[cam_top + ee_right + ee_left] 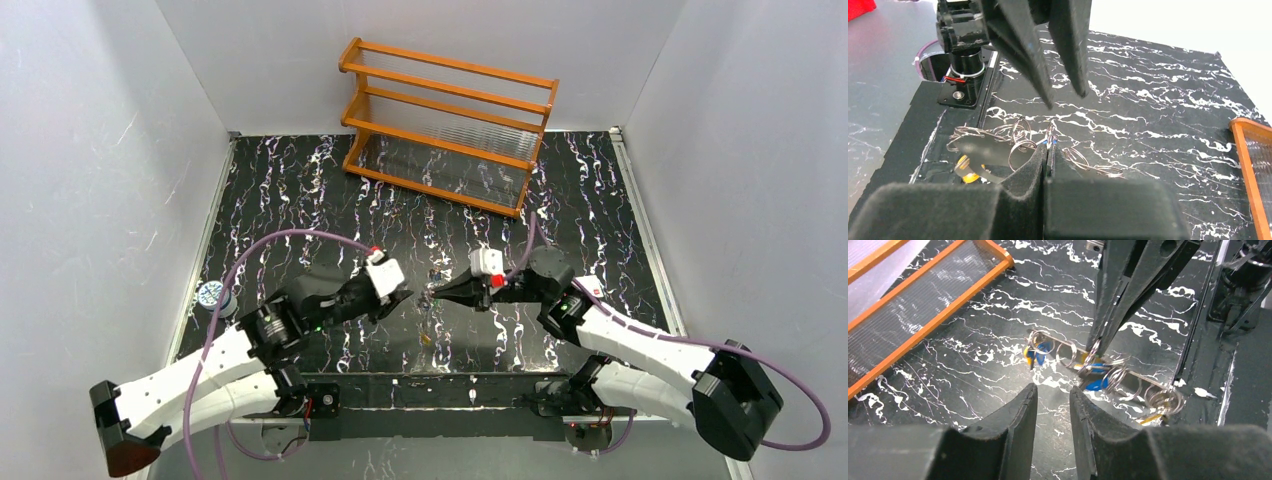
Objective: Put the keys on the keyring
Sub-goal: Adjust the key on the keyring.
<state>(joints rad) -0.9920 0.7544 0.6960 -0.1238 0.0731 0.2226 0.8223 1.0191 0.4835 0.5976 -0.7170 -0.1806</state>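
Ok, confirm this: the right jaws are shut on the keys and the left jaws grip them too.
No: the left wrist view shows the left gripper with jaws apart and empty, short of the keys. The right gripper is shut on them.

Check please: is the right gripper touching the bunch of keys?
Touching. In the right wrist view the right gripper, shut, pinches a wire ring of the bunch of keys.

Two hands (405,296) (438,293), one orange rack (450,66), one round disc (210,295), several keys (1096,385)
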